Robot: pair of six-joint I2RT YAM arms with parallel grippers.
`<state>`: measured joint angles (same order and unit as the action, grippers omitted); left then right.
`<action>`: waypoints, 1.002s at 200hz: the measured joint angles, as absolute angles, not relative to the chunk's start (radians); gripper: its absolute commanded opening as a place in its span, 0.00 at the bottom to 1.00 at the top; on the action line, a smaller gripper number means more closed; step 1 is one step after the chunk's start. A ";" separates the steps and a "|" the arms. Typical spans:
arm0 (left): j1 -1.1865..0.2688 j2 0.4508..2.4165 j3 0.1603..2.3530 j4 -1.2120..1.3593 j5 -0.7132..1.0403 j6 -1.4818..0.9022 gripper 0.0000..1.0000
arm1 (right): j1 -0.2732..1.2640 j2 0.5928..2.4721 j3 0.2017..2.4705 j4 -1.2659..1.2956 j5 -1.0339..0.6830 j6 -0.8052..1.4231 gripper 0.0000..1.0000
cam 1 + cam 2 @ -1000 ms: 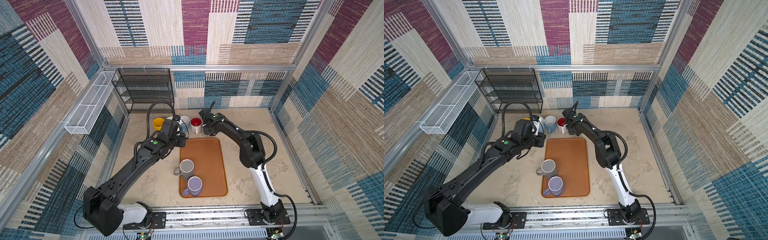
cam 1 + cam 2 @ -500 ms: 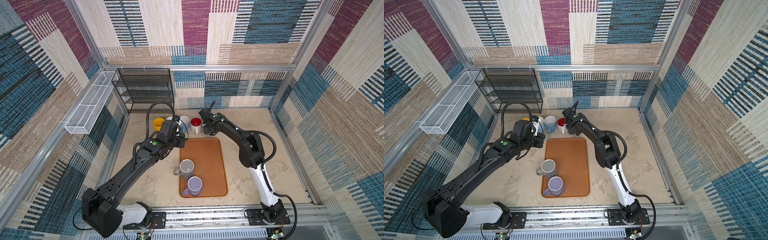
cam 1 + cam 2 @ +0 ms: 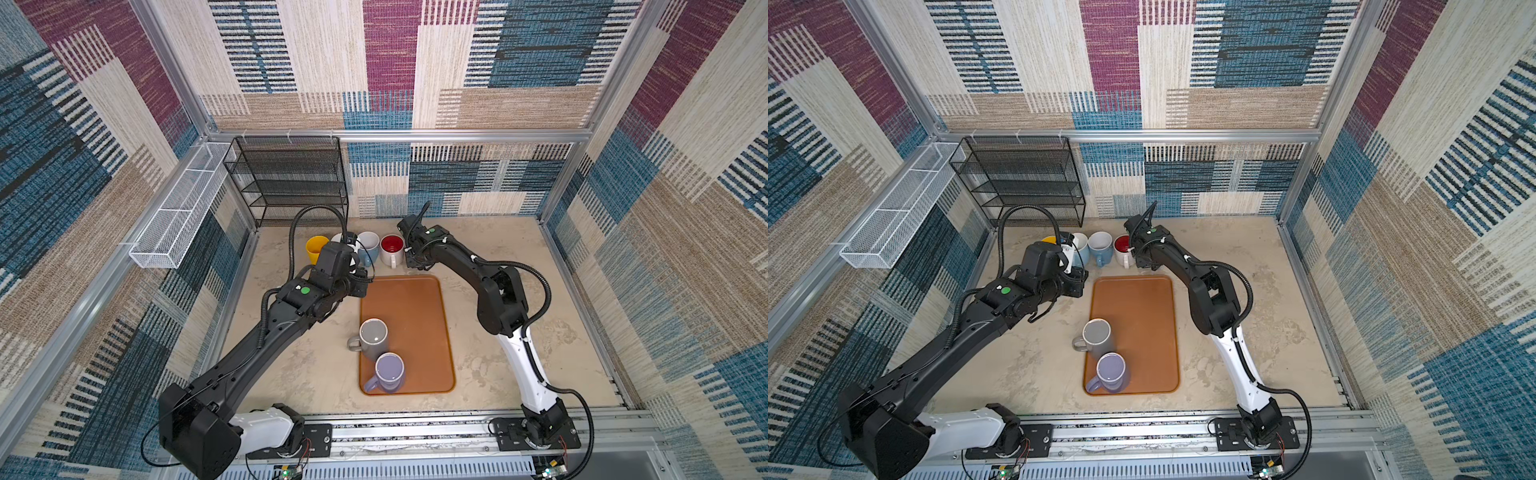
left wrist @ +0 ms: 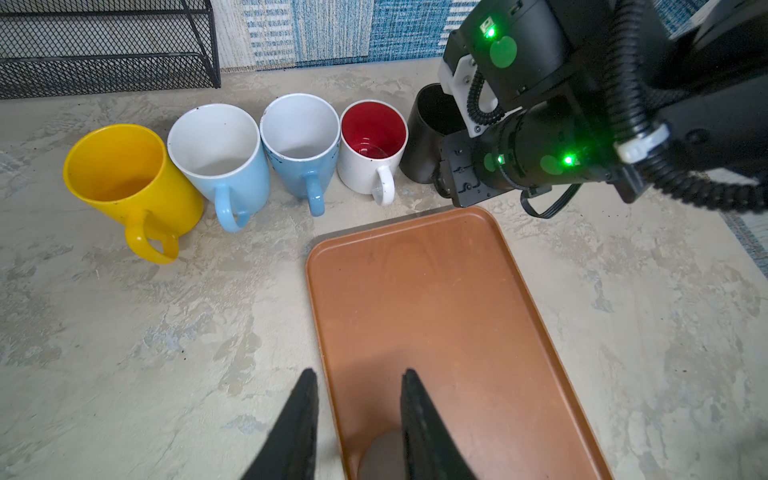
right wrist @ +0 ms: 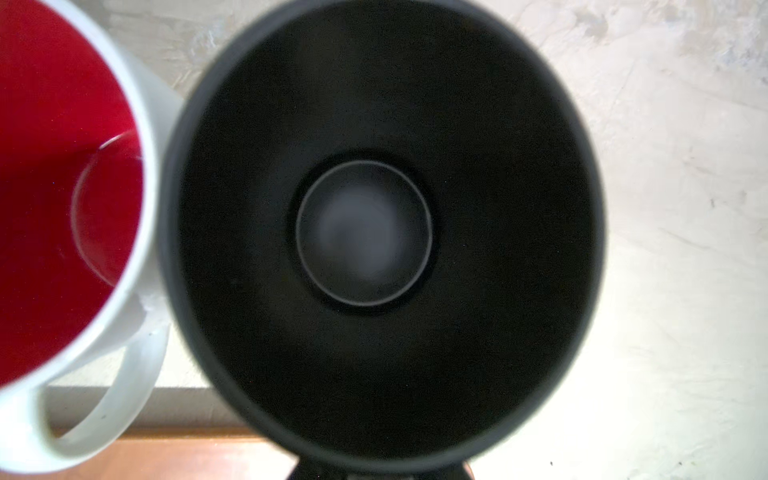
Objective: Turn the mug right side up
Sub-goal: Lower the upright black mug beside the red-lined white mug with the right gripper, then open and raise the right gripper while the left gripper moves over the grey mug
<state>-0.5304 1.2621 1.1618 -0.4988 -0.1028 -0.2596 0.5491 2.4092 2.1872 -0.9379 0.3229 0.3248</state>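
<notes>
Upright black mug (image 4: 428,124) ends the row

Nearest, purple mug (image 3: 388,370) and grey mug (image 3: 373,334) fill the tray (image 4: 436,291) at its left. The left gripper (image 4: 357,374) hovers at its far left corner, fingers spread, empty. Beyond, black mug stands beside red mug (image 4: 372,137) under the right gripper (image 3: 410,261), grip unclear. Bare table (image 3: 519,241) rightward.

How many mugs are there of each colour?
Yellow mug: 1
Blue mugs: 2
White mug, red inside: 1
Black mug: 1
Grey mug: 1
Purple mug: 1
Total: 7 mugs
</notes>
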 measured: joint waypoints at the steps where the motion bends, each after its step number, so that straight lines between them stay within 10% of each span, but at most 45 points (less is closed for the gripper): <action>1: -0.530 1.262 1.162 -0.499 -0.103 -0.260 0.31 | 0.549 2.409 2.187 -0.938 0.322 0.326 0.28; 84: -0.528 1.250 1.161 -0.506 -0.125 -0.260 0.34 | 0.550 2.379 2.172 -0.938 0.315 0.329 0.55; 200: -0.528 1.208 1.135 -0.556 -0.123 -0.255 0.39 | 0.550 2.049 1.881 -0.830 0.348 0.310 0.56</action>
<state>-0.5282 1.2083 1.1355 -0.5556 -0.1230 -0.2554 0.5495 2.0495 1.8809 -0.8295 0.3481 0.3103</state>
